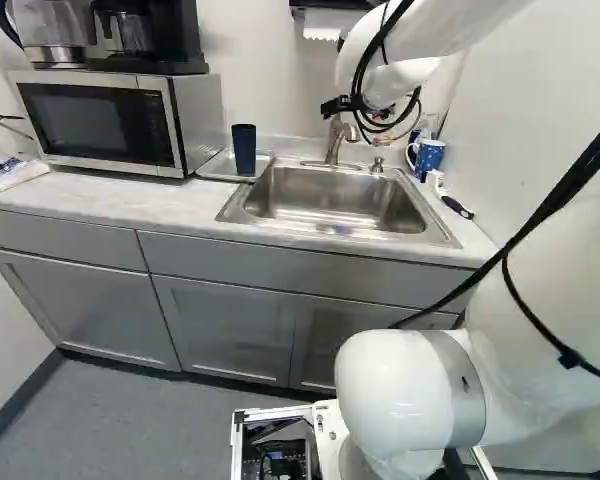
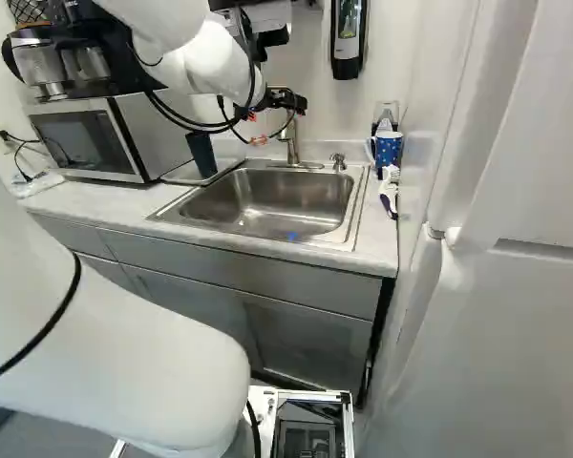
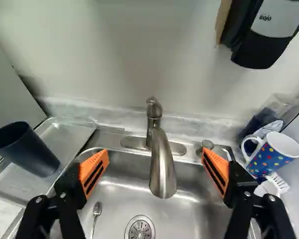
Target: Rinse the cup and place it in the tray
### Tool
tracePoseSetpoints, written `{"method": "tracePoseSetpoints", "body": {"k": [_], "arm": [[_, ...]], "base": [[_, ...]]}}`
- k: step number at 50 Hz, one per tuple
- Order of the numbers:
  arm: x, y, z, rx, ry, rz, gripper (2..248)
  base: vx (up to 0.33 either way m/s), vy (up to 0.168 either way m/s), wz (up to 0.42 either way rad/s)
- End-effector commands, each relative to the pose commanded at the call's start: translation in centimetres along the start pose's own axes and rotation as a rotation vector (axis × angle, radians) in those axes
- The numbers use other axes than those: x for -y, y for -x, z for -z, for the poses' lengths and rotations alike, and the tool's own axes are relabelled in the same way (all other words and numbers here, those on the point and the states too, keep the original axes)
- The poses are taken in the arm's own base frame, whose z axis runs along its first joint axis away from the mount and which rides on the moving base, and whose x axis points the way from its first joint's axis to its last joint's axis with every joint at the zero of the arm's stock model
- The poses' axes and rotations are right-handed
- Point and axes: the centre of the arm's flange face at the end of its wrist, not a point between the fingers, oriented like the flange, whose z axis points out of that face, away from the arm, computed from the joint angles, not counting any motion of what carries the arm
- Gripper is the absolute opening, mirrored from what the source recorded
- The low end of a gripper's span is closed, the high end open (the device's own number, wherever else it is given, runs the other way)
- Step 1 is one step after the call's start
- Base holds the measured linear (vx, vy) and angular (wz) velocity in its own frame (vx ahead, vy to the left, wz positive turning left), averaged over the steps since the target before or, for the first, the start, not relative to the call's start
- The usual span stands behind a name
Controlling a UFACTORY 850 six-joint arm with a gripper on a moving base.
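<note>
Nearest us, one pincer, orange pads wide apart, nothing clamped between them. One cup, dark, tall: we find it left of the pincer, upright on the tray, mouth up. One tray, metal, left of the pincer, just beside the sink. One sink, steel, beneath the pincer. In it, one spoon, near the left finger, and one drain, which we place between the fingers. One tap, ahead of the pincer, its spout between the fingers; we cannot tell whether water runs. One mug, blue, spotted, right of the pincer, beyond the right finger; one brush near it. One dispenser, on the wall, ahead and to the right. One microwave, well to the pincer's left; we count one coffee maker on top.
</note>
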Motion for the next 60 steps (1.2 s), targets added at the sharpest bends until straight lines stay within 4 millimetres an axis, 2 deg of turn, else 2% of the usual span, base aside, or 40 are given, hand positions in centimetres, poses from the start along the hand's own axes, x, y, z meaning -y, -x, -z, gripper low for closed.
{"method": "tracePoseSetpoints", "body": {"k": [50, 60], "arm": [[0.4, 4.4, 1.2, 0.512, -0.041, -0.015, 247], [0.4, 4.5, 1.2, 0.52, -0.042, -0.016, 247]], "base": [[0.0, 0.0, 0.0], [0.0, 0.0, 0.0]]}}
